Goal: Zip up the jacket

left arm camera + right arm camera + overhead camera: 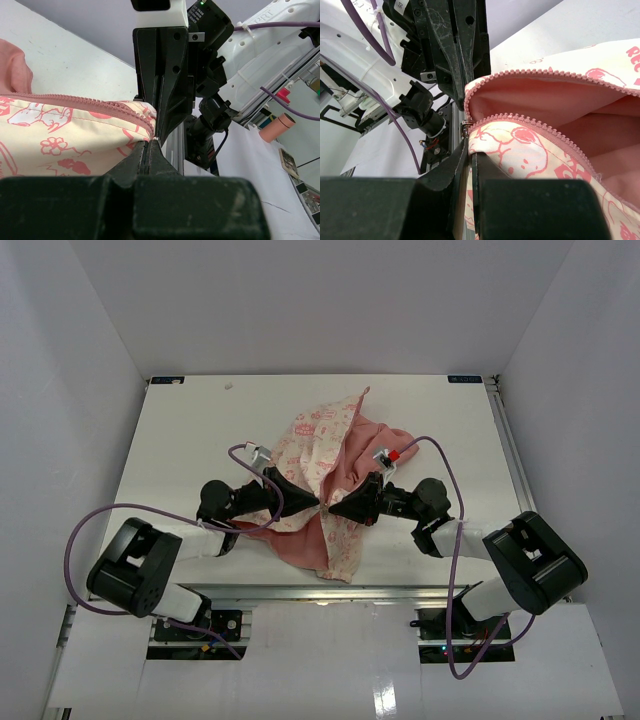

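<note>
The jacket (330,450) lies crumpled mid-table, cream with pink print and salmon lining showing. Both grippers meet at its near part. My left gripper (308,498) is shut, its tips (151,145) pinching the end of the pink zipper strip (90,102), with a small metal glint at the tips. My right gripper (338,506) is shut on the cream printed edge (520,145) just below the zipper teeth (545,132). A small metal slider (465,125) sits right above its tips (470,150). The zipper is open beyond it, showing the lining (530,100).
The white table (200,430) is boxed in by white walls on the left, back and right. A metal rail (300,590) runs along the near edge by the arm bases. Purple cables (90,520) loop off both arms.
</note>
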Robot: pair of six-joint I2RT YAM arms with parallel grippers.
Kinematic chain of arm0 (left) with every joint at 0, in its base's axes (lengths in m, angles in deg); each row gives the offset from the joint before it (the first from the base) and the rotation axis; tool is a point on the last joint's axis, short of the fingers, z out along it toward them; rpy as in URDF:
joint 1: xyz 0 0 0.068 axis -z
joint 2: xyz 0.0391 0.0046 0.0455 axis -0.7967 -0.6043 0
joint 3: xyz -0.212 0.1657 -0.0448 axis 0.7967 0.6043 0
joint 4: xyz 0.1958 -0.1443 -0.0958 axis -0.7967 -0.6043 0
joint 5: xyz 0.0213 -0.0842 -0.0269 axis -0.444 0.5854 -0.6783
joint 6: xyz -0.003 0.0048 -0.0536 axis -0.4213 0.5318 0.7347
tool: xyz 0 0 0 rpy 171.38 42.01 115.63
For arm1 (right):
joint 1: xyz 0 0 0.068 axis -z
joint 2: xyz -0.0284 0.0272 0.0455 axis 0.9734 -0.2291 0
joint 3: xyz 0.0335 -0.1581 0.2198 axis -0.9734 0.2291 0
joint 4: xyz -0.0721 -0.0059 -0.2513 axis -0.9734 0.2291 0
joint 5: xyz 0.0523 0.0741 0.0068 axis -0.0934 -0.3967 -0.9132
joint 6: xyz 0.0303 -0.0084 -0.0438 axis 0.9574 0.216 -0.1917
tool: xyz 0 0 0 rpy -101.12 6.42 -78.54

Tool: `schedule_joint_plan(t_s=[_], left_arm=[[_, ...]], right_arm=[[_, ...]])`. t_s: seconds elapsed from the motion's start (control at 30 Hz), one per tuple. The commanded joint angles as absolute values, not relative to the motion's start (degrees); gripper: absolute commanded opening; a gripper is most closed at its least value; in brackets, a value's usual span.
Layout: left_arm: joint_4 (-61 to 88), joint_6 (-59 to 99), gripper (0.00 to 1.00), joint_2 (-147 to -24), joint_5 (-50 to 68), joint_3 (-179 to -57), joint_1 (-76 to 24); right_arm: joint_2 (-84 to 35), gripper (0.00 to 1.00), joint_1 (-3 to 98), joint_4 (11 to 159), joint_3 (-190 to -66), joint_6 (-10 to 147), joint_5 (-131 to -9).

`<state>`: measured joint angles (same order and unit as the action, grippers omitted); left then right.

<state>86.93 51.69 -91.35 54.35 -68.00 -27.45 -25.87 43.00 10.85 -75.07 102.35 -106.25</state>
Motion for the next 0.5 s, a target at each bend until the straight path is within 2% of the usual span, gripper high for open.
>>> schedule_joint_plan(t_s=[0.0,0.47], left_arm=[[94.66,52.52,0.0,-92.16,55.93,-69.05,-27.0],[98.56,55.61,0.0,-94.04,59.45,-69.48,-27.02]], right_arm=[[-25.52,0.08,43.18,-23.17,-75.84,102.75,-106.49],[-25.98,0.08,43.09,-23.24,-76.4,102.39,-105.88]])
